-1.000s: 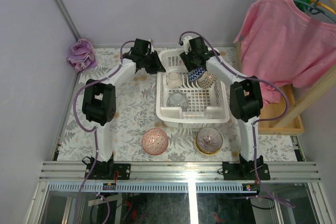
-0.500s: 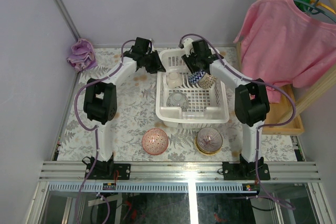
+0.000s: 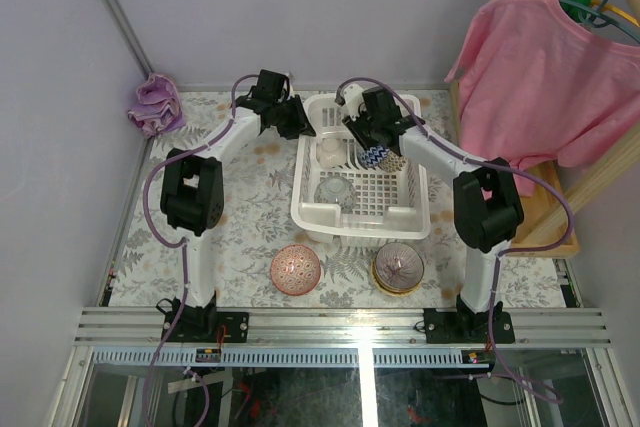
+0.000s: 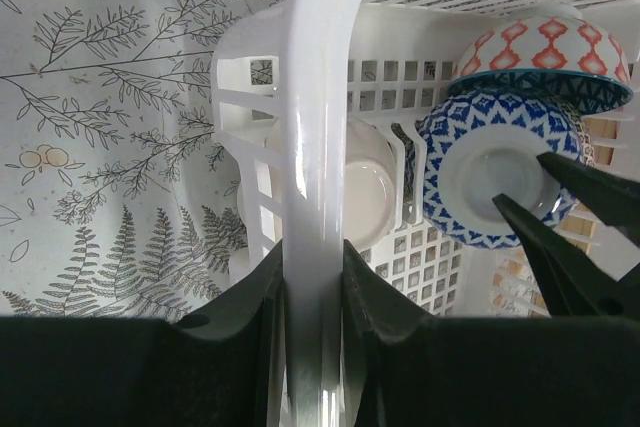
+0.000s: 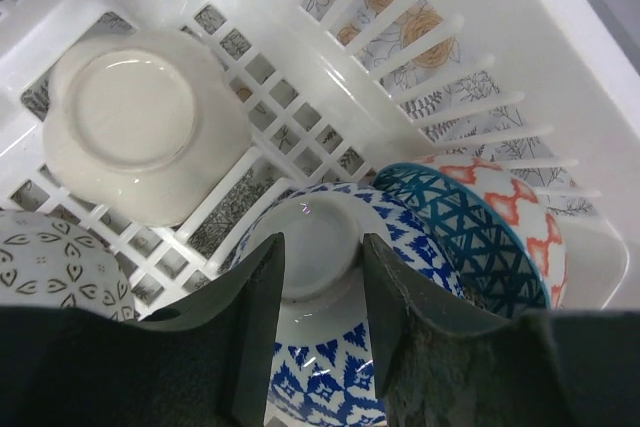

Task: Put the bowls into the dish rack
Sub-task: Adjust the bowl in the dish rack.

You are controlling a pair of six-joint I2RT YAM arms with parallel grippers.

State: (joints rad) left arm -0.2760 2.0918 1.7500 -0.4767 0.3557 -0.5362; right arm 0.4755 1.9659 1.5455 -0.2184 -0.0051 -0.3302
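The white dish rack [image 3: 360, 230] stands mid-table. My left gripper [image 3: 299, 123] is shut on its back-left rim [image 4: 313, 147], one finger on either side of the white bar. My right gripper [image 3: 371, 143] reaches into the rack from above. Its fingers [image 5: 255, 287] clamp the white foot of a blue-white bowl [image 5: 320, 387], which stands on edge against an orange-and-teal bowl [image 5: 480, 217]. A whitish bowl [image 5: 140, 117] and a grey-patterned bowl [image 5: 50, 257] also sit in the rack. A pink-red bowl [image 3: 296, 269] and a tan-yellow bowl [image 3: 398, 267] rest on the table in front.
A purple cloth [image 3: 155, 105] lies at the back-left corner of the table. A pink shirt [image 3: 545, 77] hangs on a wooden stand at the right, beyond the table. A leaf-patterned tablecloth [image 3: 240, 207] covers the table.
My right gripper has narrowed onto the blue-white bowl's foot and moved slightly toward the front. The rack has shifted a little to the left. My left gripper keeps its hold.
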